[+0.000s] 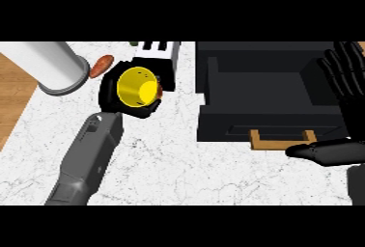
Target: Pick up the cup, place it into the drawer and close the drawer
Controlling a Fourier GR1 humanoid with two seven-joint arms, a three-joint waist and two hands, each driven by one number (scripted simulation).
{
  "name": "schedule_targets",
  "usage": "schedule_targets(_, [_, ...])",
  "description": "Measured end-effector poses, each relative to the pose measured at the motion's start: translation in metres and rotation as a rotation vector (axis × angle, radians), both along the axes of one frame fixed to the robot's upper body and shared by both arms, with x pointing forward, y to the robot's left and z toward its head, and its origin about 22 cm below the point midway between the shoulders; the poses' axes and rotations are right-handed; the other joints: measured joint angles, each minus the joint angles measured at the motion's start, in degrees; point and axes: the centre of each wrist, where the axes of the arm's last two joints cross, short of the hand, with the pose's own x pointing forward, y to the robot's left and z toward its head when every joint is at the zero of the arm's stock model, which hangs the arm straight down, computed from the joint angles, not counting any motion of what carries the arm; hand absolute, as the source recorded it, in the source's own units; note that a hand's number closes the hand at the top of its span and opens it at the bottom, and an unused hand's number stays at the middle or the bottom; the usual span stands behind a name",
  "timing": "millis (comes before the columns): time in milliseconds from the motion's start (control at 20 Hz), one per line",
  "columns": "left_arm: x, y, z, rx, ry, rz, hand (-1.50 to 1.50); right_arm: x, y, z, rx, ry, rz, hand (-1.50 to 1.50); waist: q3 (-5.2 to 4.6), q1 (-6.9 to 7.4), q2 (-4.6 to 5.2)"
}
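Note:
In the head view the yellow cup is tilted, its mouth facing the view, just above the white marble counter at the upper left. My left hand is curled round it, black fingers wrapping its sides. To the right stands the black drawer, pulled open, with a wooden handle on its front; nothing shows inside it. My right hand stands open at the right edge beside the drawer, fingers up, its thumb just right of the handle.
A large white cylinder stands at the upper left. A reddish-brown item lies beside it. A black-and-white striped object sits behind the cup. The counter's left edge meets a wooden floor.

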Motion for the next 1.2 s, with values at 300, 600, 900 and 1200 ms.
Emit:
schedule_targets(300, [0.023, -0.055, 0.082, 0.041, -0.016, -0.051, 1.50, 0.001, 0.006, -0.001, 0.000, 0.000, -0.007, -1.50, -0.01, -0.31, 0.02])
schedule_targets(600, [0.035, -0.105, 0.146, 0.099, 0.002, -0.039, 1.50, 0.005, 0.005, -0.003, -0.004, -0.010, 0.003, -1.50, -0.01, -1.32, 0.38])
schedule_targets(900, [0.045, -0.139, 0.170, 0.175, 0.110, -0.001, 1.50, 0.009, 0.005, -0.003, -0.005, -0.018, 0.016, -1.50, 0.02, -2.95, 0.90])
schedule_targets(1200, [0.050, -0.156, 0.169, 0.277, 0.219, 0.043, 1.50, 0.011, 0.010, 0.001, -0.001, -0.037, 0.046, -1.50, 0.04, -4.85, 1.38])
